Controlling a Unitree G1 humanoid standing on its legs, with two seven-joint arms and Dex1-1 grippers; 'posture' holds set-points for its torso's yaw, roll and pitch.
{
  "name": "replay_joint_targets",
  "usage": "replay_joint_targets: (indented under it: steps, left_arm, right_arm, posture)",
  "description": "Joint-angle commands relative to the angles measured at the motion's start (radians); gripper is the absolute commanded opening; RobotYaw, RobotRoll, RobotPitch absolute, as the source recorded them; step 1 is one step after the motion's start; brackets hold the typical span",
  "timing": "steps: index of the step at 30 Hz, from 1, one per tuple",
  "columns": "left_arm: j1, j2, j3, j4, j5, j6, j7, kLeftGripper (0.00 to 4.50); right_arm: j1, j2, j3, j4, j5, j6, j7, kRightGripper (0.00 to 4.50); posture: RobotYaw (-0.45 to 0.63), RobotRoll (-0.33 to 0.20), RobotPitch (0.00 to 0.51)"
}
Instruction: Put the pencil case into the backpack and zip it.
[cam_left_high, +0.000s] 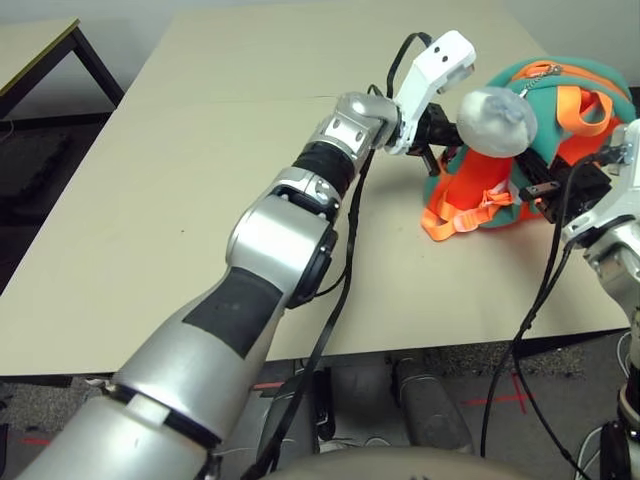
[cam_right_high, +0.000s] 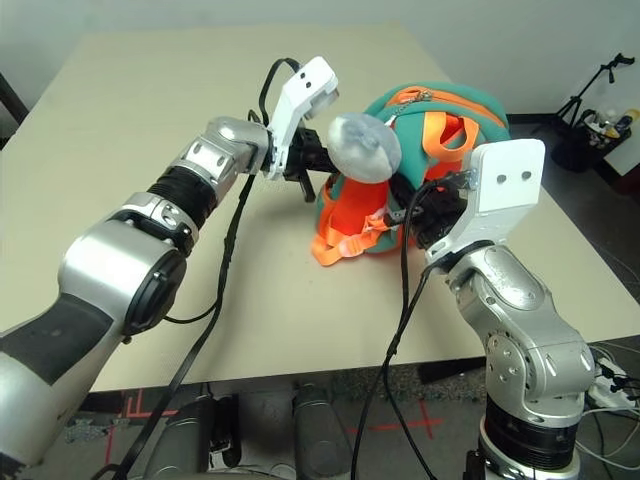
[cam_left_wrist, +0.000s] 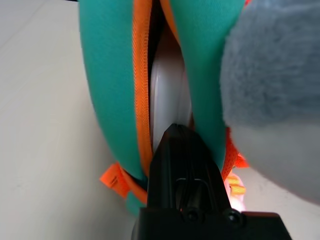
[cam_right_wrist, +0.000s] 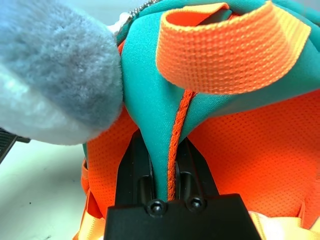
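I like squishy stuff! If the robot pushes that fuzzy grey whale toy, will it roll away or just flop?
Probably just swing and flop: the whale charm looks plush and seems to dangle from the backpack, so it likely can't roll off. It also looks soft and light, so a claw's push would likely squash it harmlessly.

Large beige table (cam_left_high: 200, 200), matte top, thin seam line across far part. Second table (cam_left_high: 40, 50) at far left, pale top, black metal legs. Dark grey floor (cam_left_high: 40, 170), red tape marks (cam_left_high: 510, 398) beneath near table edge. Pale plain wall (cam_right_high: 520, 40) behind. Black tripod stand (cam_right_high: 590, 85) at far right, beside dark bin (cam_right_high: 595, 135) of small items. White power strip (cam_right_high: 610, 392) with cables on floor at right. Even, soft light.
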Motion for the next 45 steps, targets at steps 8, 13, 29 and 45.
replay_joint_targets:
  steps: [8,13,29,45]
  left_arm:
    - [-0.076,0.087,0.07,-0.035,-0.053,0.016,-0.127,0.42]
    - [-0.15,0.235,0.047,-0.096,-0.047,0.041,-0.283,1.9]
    - [0.028,0.292,-0.104,-0.507,-0.048,0.001,-0.434,4.5]
    - [0.031,0.213,-0.142,-0.477,-0.051,-0.068,-0.409,4.5]
  right_arm:
    - [-0.022,0.005,0.022,0.015,-0.005,-0.027,0.033,0.26]
    - [-0.025,-0.001,0.017,0.033,-0.007,-0.034,0.054,0.26]
    - [-0.042,0.003,0.035,0.075,-0.024,-0.059,0.086,0.26]
    - [-0.024,0.013,0.026,0.053,-0.028,-0.061,0.073,0.26]
  posture:
    - [-0.3,0.0,0.097]
    - [-0.27,0.0,0.101]
    - [-0.25,0.0,0.096]
    - [-0.29,0.0,0.095]
